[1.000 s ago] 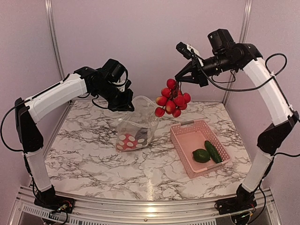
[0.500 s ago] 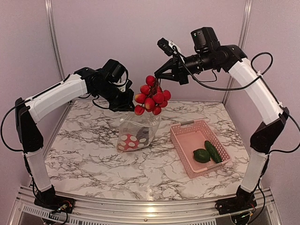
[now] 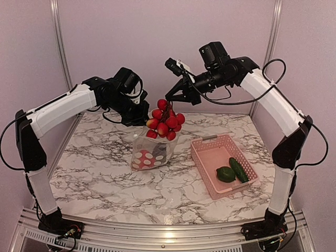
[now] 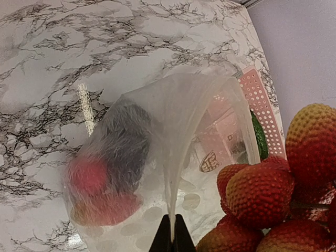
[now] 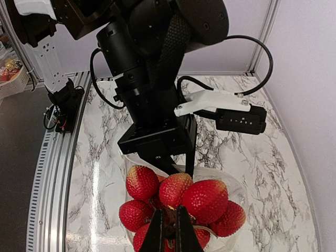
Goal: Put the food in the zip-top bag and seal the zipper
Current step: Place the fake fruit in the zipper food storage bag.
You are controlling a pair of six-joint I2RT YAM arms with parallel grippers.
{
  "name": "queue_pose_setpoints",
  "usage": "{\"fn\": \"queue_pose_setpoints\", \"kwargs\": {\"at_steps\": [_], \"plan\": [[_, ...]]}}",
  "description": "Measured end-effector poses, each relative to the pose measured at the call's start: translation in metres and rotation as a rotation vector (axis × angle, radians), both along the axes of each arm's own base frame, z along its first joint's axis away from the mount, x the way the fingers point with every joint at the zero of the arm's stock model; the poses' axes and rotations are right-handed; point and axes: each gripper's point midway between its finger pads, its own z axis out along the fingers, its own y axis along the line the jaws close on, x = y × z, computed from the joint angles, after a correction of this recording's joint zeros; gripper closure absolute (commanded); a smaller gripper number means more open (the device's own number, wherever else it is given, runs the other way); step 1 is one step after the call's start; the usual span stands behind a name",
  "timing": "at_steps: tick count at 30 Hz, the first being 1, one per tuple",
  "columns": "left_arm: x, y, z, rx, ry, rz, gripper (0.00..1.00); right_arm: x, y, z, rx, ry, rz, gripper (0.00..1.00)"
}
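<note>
My left gripper [image 3: 140,119] [image 4: 172,237] is shut on the top edge of the clear dotted zip-top bag [image 3: 152,149] [image 4: 173,115] and holds its mouth open above the table. Inside lie a red round fruit [image 4: 86,176] and a purple eggplant [image 4: 126,144], both blurred. I cannot make out the zipper strip. A bunch of small red berries [image 3: 165,119] [image 4: 262,191] [image 5: 205,199] hangs by its stem from my shut right gripper [image 3: 170,100] [image 5: 168,227], right over the bag's mouth [image 5: 233,181] and beside the left fingers.
To the right of the bag stands a pink slotted basket [image 3: 207,143] holding a green pepper [image 3: 226,174] and a cucumber [image 3: 239,169]. Marble tabletop [image 3: 94,178] lies in front of the bag. Frame posts stand at the back corners.
The right arm has carried the berries left and down, from above the basket side to the bag's mouth. The left arm and the bag have stayed put.
</note>
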Motion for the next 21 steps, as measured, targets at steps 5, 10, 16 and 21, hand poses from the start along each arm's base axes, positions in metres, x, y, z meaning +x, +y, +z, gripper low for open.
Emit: {"fn": "queue_pose_setpoints", "kwargs": {"at_steps": [5, 10, 16, 21], "plan": [[-0.001, 0.000, 0.001, -0.005, 0.001, 0.005, 1.00, -0.003, 0.001, -0.018, -0.026, 0.043, 0.017, 1.00], [0.000, -0.001, -0.001, -0.013, 0.004, 0.012, 1.00, -0.006, 0.001, -0.028, -0.048, 0.054, 0.032, 1.00], [0.001, -0.003, 0.001, -0.025, 0.003, 0.010, 1.00, -0.023, 0.014, -0.029, -0.055, 0.021, 0.088, 1.00], [0.000, -0.003, 0.001, -0.028, 0.006, 0.006, 1.00, -0.028, 0.025, -0.039, -0.075, 0.018, 0.108, 0.97]]}}
